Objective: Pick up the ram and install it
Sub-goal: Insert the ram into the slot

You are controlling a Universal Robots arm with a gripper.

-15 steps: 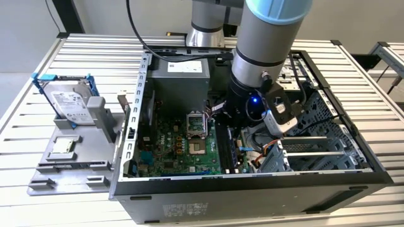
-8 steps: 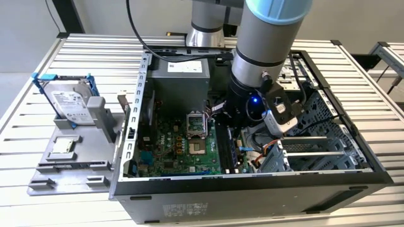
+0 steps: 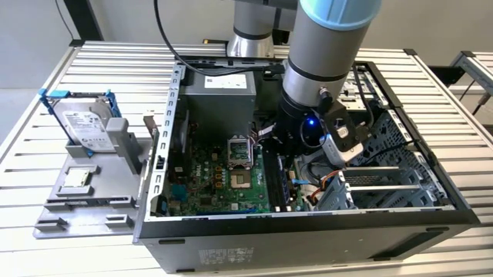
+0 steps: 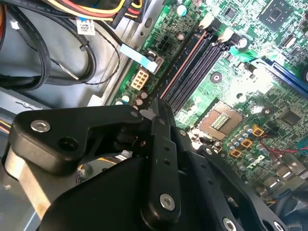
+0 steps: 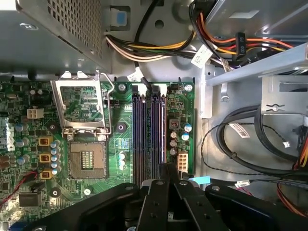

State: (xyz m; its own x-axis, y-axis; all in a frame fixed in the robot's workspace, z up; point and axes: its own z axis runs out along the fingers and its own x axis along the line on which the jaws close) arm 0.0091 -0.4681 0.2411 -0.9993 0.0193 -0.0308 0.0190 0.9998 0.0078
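Note:
My gripper (image 3: 297, 151) reaches down into the open computer case (image 3: 308, 231), around the middle of the motherboard's black memory slots (image 5: 149, 130). In both wrist views its black fingers (image 4: 153, 114) (image 5: 168, 167) are pressed together. A thin reddish-brown strip, the ram (image 4: 180, 67) seen edge-on, runs from the fingertips along the outermost slot towards the white latches (image 4: 208, 21). The gripper looks shut on the ram. I cannot tell whether the ram sits fully in the slot.
The open processor socket (image 5: 86, 159) lies beside the slots. Cable bundles (image 5: 231, 43) and a metal drive cage (image 3: 385, 184) crowd the other side. Outside the case, a grey fixture (image 3: 85, 213) holds a hard drive in a blue frame (image 3: 81, 124) and a small square chip (image 3: 77, 179).

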